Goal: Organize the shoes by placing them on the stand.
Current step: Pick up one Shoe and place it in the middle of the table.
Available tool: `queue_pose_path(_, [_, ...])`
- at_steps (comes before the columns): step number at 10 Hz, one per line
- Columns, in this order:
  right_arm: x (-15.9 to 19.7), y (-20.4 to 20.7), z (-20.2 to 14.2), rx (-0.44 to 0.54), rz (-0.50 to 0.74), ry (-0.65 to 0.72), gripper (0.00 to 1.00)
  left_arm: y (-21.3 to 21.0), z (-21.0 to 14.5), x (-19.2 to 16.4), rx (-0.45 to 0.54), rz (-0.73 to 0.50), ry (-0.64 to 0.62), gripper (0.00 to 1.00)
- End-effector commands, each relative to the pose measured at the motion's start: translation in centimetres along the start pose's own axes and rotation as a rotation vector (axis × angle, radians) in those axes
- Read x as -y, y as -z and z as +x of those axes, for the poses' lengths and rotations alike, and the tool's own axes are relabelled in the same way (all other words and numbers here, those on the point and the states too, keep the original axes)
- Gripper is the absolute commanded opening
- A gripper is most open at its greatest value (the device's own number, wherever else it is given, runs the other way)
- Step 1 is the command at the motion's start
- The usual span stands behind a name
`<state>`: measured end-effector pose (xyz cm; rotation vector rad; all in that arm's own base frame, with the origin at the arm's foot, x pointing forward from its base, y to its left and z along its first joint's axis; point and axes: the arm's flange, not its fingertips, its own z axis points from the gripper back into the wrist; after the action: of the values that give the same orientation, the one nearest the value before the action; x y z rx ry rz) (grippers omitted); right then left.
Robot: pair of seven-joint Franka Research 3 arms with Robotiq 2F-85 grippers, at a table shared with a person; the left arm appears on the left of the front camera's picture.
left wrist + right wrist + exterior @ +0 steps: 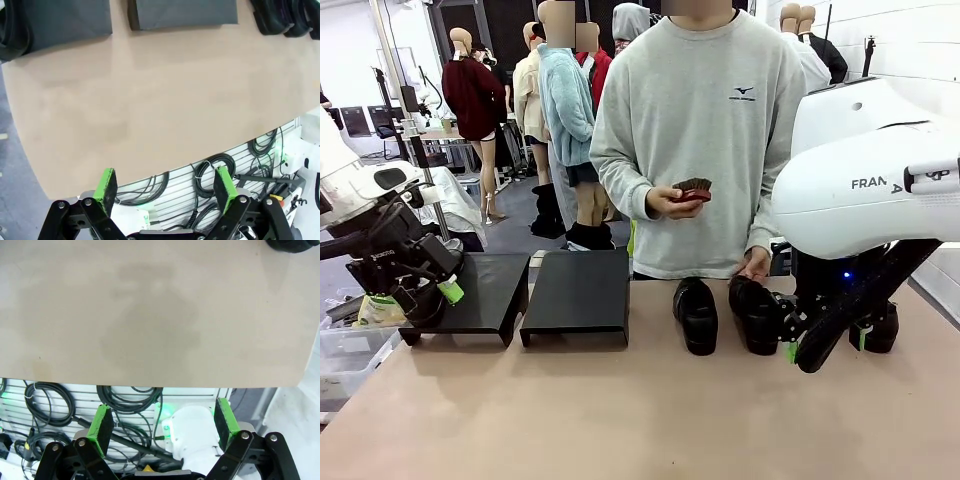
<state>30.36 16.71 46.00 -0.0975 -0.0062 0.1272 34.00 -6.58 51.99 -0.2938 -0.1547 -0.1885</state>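
Status: one shoe on the left stand so far. My left claw (167, 186) and right claw (162, 424) are both spread wide with nothing in them, hanging over bare table (620, 420). The other shoes (697, 316) sit in a row on the table, right of centre in the front view. I count three, one half hidden behind my arm. Left of them, only the right stand is bare on top. The person's hand (755, 264) is just behind one shoe. So I reckon every shoe on the table still needs moving.
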Motion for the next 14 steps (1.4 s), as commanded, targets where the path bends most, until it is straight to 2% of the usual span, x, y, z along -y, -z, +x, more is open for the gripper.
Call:
queue_pose_path(1, [-0.1, -0.1, 0.0, -0.004, 0.015, -0.001, 1.0, -0.2, -0.1, 0.2, 0.003, -0.009, 0.009, 1.0])
queue_pose_path(3, [0.0, 0.0, 0.0, 0.0, 0.0, 0.0, 1.0, -0.2, -0.1, 0.2, 0.003, -0.009, 0.009, 1.0])
queue_pose_path(4, [2.4, 0.3, 2.1, 0.078, 0.005, 0.096, 1.0, -0.2, -0.1, 0.2, 0.003, -0.009, 0.009, 1.0])
queue_pose_path(5, [4.3, 1.0, 4.5, 0.106, 0.044, 0.138, 1.0, -0.2, -0.1, 0.2, 0.003, -0.009, 0.009, 1.0])
queue_pose_path(6, [4.7, 1.2, 4.9, 0.138, 0.059, 0.131, 1.0, -0.2, -0.1, 0.2, 0.003, -0.009, 0.009, 1.0])
queue_pose_path(7, [5.0, 1.2, 5.0, 0.162, 0.071, 0.134, 1.0, -0.2, -0.1, 0.2, 0.003, -0.009, 0.009, 1.0])
queue_pose_path(10, [5.4, 1.6, 5.1, 0.15, 0.1, 0.117, 1.0, -0.2, -0.1, 0.2, 0.003, -0.009, 0.009, 1.0])
queue_pose_path(14, [6.1, 1.3, 4.3, 0.234, 0.116, 0.097, 1.0, -0.2, -0.1, 0.2, 0.003, -0.009, 0.009, 1.0])
